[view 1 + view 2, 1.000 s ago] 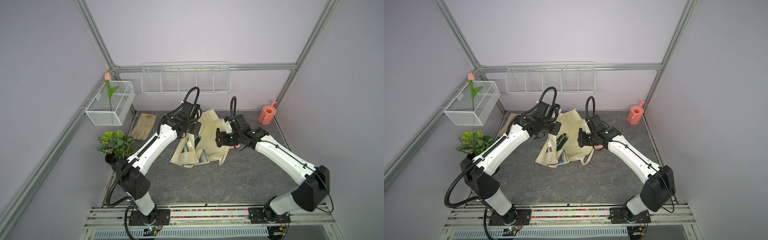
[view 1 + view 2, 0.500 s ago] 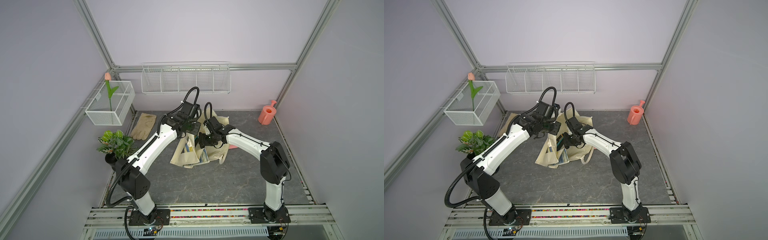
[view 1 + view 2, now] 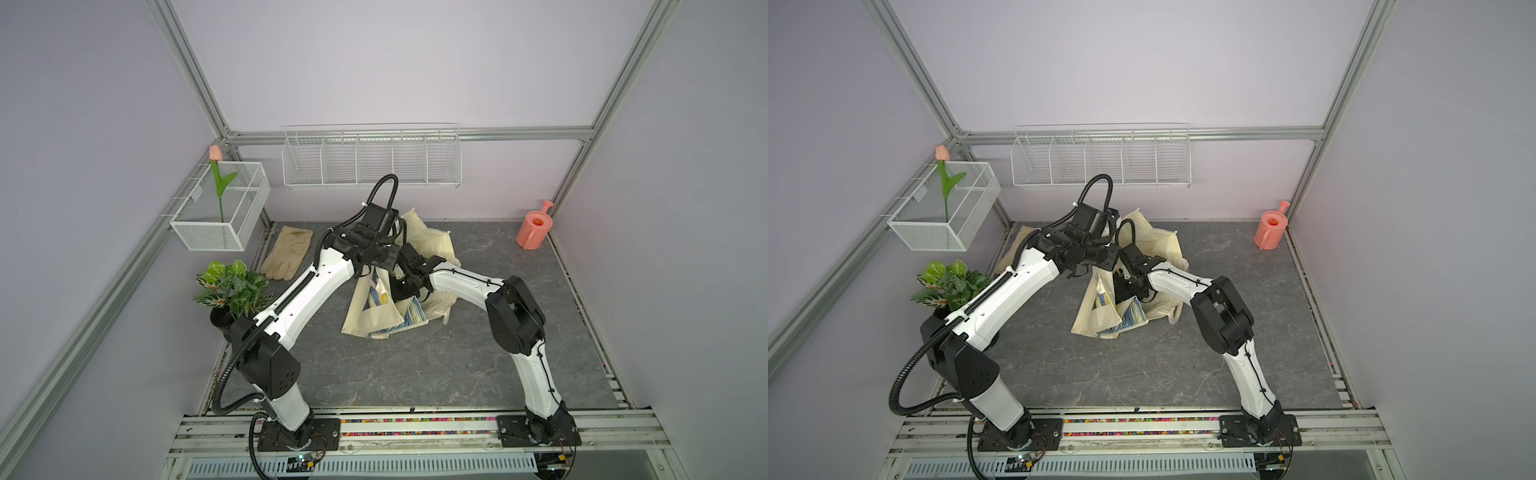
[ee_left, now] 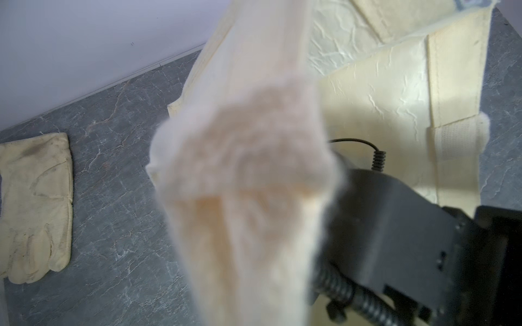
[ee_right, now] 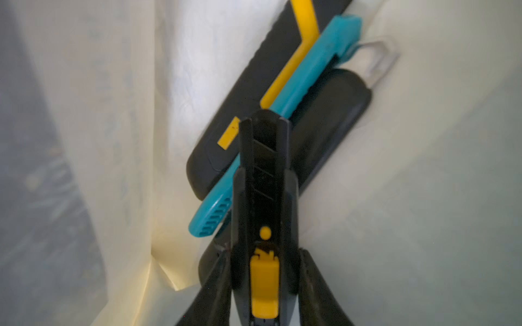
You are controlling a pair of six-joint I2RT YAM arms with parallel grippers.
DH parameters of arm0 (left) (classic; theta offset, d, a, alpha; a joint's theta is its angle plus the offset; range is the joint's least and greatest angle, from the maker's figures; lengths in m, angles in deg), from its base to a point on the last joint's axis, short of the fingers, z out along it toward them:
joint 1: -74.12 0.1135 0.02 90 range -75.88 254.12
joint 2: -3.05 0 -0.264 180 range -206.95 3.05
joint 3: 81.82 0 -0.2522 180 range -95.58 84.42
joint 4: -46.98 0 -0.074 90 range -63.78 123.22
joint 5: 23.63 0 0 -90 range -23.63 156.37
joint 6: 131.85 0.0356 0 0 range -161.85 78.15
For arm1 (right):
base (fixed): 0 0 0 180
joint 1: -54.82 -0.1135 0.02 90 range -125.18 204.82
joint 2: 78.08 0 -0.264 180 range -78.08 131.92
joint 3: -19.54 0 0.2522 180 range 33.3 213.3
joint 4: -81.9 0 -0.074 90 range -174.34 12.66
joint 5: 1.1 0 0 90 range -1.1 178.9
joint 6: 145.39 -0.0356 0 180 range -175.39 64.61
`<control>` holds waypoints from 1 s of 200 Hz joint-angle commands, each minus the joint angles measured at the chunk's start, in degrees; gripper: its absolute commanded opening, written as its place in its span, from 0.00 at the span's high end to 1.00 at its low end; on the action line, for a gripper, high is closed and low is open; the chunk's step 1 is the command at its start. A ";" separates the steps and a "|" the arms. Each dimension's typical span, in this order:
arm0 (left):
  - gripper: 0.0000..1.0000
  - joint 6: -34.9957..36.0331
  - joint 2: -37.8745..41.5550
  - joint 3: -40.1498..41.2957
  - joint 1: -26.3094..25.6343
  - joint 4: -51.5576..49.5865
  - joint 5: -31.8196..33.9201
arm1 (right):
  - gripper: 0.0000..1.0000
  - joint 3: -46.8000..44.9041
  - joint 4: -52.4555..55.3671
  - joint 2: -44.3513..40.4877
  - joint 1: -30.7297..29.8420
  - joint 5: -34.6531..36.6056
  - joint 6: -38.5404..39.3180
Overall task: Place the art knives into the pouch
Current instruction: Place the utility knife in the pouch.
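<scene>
While the left gripper (image 3: pixel 368 270) pinches the pouch (image 3: pixel 432 245) open, the right gripper (image 5: pixel 264 197) clamps the art knife (image 5: pixel 264 135) inside, unreleased.

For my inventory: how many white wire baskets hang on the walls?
2. A small white mesh basket holding a pink tulip hangs on the left wall; a long divided white wire basket, on the back wall.

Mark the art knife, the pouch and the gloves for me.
art knife (image 5: pixel 264 175): right wrist view, black body.
pouch (image 3: pixel 368 318): in a top view, bare cream panel.
gloves (image 3: pixel 289 253): in a top view, palm area.
</scene>
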 commanded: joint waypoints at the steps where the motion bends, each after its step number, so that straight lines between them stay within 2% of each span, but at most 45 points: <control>1: 1.00 1.07 -0.15 0.03 -0.17 -0.71 -0.56 | 0.75 0.30 0.00 2.06 -0.75 -1.32 -0.90; 31: 1.00 1.07 -0.10 0.03 -0.14 -0.77 -0.48 | 0.70 0.27 0.19 2.59 -1.02 -1.83 -0.65; 82: 1.00 1.07 -0.11 0.07 -0.14 -0.80 -0.32 | 0.37 1.59 1.55 0.57 -1.11 -1.02 0.57; 135: 1.00 1.07 0.11 0.21 -0.14 -0.78 -0.30 | 0.18 2.69 3.89 -3.11 -1.42 1.16 1.71; 200: 1.00 1.10 -0.02 0.21 -0.14 -0.88 -0.15 | 0.13 -0.52 7.33 -12.17 -1.42 7.02 3.23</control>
